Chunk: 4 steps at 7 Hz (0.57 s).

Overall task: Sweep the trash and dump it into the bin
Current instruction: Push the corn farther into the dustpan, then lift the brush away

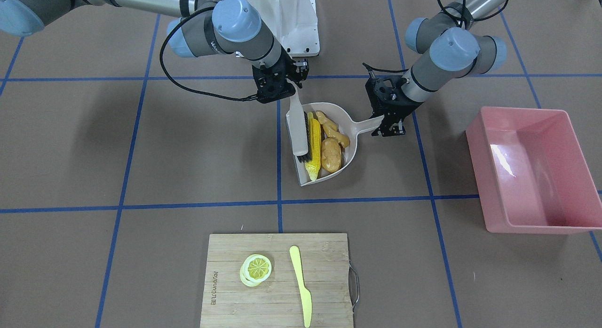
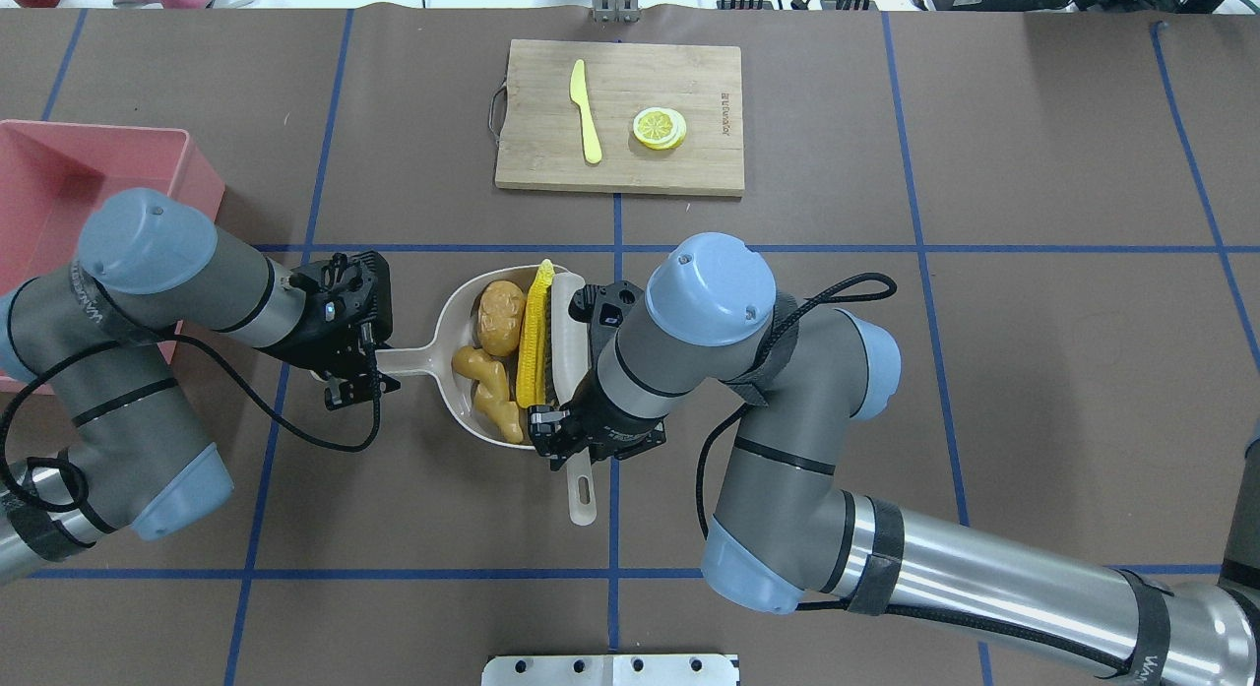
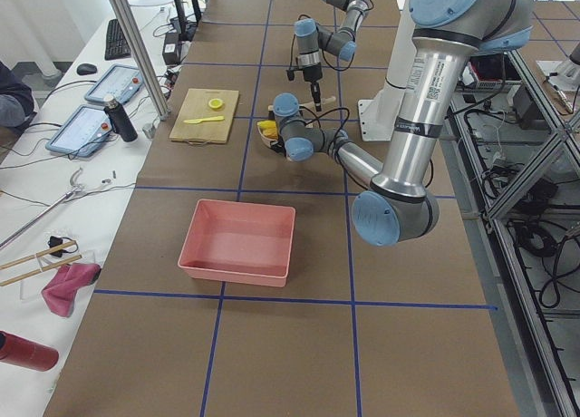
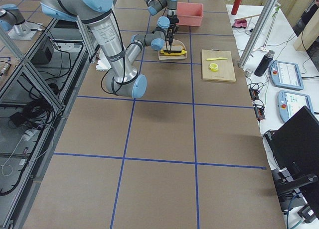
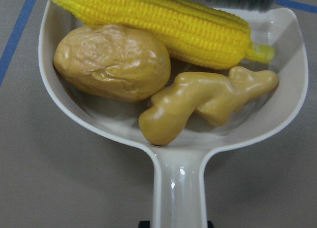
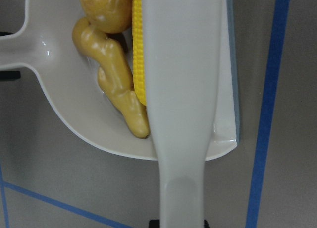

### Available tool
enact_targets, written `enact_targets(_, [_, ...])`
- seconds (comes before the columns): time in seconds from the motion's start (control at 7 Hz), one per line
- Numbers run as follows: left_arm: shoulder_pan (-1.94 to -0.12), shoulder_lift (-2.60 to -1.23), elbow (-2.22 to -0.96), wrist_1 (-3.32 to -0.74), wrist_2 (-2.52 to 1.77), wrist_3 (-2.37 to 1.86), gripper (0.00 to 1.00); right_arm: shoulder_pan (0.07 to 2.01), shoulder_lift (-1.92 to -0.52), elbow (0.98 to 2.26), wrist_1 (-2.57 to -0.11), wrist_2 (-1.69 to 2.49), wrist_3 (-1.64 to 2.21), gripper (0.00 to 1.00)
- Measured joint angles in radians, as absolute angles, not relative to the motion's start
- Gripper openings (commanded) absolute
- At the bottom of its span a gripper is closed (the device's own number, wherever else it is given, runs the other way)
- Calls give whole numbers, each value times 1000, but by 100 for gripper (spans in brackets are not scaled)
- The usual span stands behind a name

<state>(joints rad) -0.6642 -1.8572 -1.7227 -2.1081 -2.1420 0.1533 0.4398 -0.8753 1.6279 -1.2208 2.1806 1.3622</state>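
Bin (image 1: 484, 187) sat at my left end of the table, empty of trash and well apart from the dustpan (image 1: 352, 125), whose handle my left gripper (image 1: 385, 123) had clamped. My right gripper (image 1: 292, 85) was closed on the brush (image 1: 297, 125) handle, bristles against the corn cob (image 1: 313, 147). Corn cob, potato (image 1: 331, 155) and ginger root (image 1: 331, 128) all lay inside the dustpan.
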Motion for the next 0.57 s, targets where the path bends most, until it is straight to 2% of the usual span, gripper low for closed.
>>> enact_targets(0.14, [-664,-1857,-1723,-2108,-2143,153,20,463,-894,1654,-1225,2227,1366,0])
enact_targets(0.57, [-664,-1855,-1724,-2109,-2148,153,15,526,-977,1738,-1247,2313,1365,0])
